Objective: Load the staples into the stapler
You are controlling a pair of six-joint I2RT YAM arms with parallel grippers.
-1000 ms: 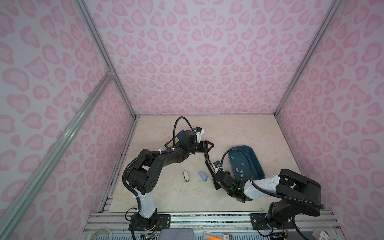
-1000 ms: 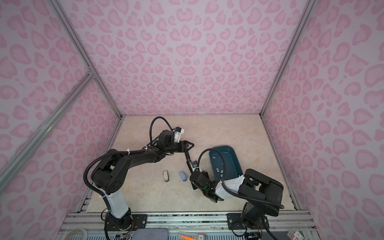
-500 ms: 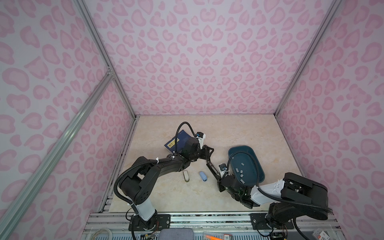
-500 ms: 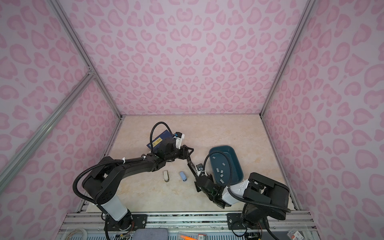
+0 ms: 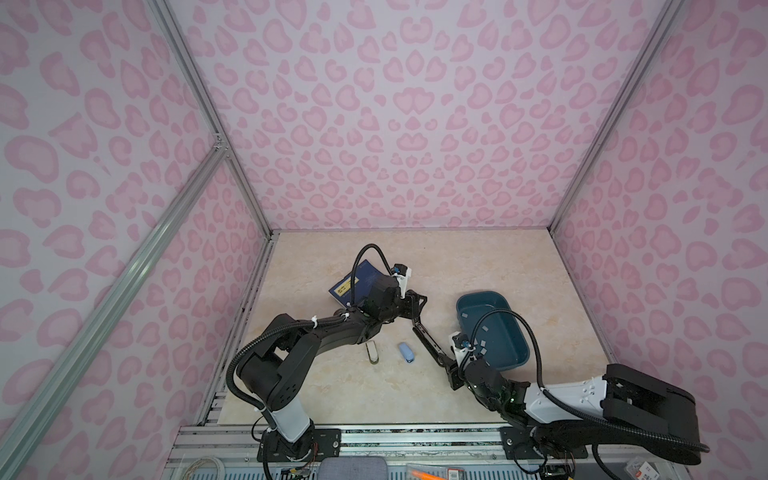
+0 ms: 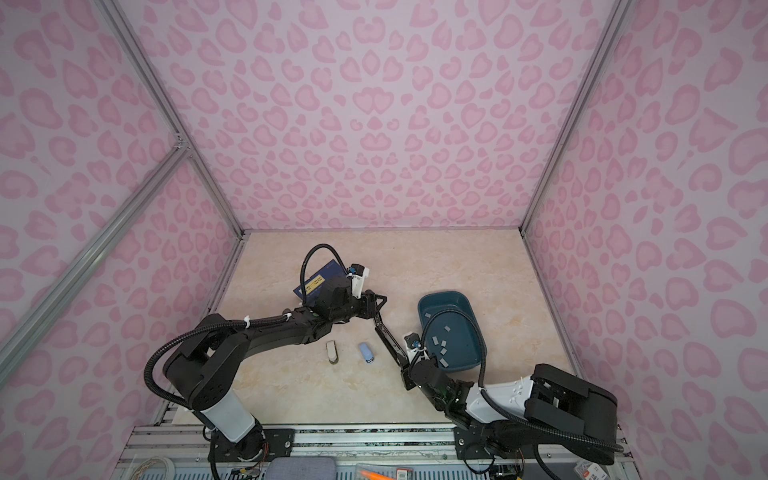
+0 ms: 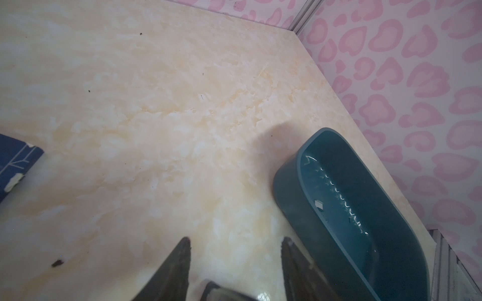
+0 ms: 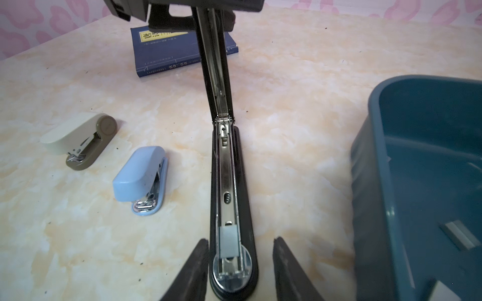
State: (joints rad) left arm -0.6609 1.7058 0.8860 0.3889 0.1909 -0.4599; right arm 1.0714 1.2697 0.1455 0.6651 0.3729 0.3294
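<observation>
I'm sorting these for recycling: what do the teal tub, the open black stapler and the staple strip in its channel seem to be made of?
Teal tub: probably moulded plastic, smooth, slightly glossy, rounded rim.
Open black stapler: glossy black base, plastic or painted metal, hard to tell; its channel looks like bright plated steel.
Staple strip: metal, dull grey, matte.

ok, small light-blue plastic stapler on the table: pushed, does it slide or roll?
Likely slides: the small light-blue plastic stapler sits on a flat base. Probably light, dwarfed by the long black stapler. Smooth rounded top could slip.
</observation>
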